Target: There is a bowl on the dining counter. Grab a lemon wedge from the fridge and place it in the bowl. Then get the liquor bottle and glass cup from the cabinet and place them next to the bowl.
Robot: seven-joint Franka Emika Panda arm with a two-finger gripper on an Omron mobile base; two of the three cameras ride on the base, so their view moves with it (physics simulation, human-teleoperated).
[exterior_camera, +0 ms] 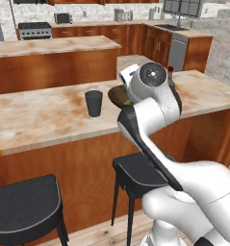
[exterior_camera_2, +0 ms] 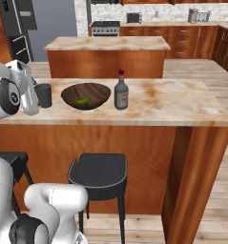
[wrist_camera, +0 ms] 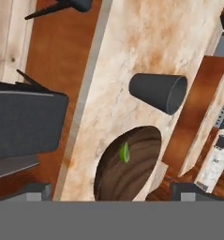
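On the dining counter (exterior_camera_2: 172, 102) stands the dark brown bowl (exterior_camera_2: 98, 90), and a green lemon wedge (exterior_camera_2: 82, 101) lies in it. The liquor bottle (exterior_camera_2: 121, 91) with its red cap stands just right of the bowl. The dark grey glass cup (exterior_camera_2: 44, 95) stands upright just left of it. My gripper (wrist_camera: 115, 192) is open, hovering over the counter and looking down on the cup (wrist_camera: 159, 92), the bowl (wrist_camera: 132, 173) and the wedge (wrist_camera: 124, 152); nothing is between its fingers. In the left base view my arm hides part of the bowl (exterior_camera: 117, 96) and most of the bottle (exterior_camera: 171, 77).
Two dark stools (exterior_camera: 25, 206) (exterior_camera: 135, 173) stand against the counter's wooden front. A second island (exterior_camera_2: 106, 45) lies beyond it, with a stove (exterior_camera_2: 105, 27) and wall counters at the back. The dark grey fridge (exterior_camera_2: 20, 28) is at the far left.
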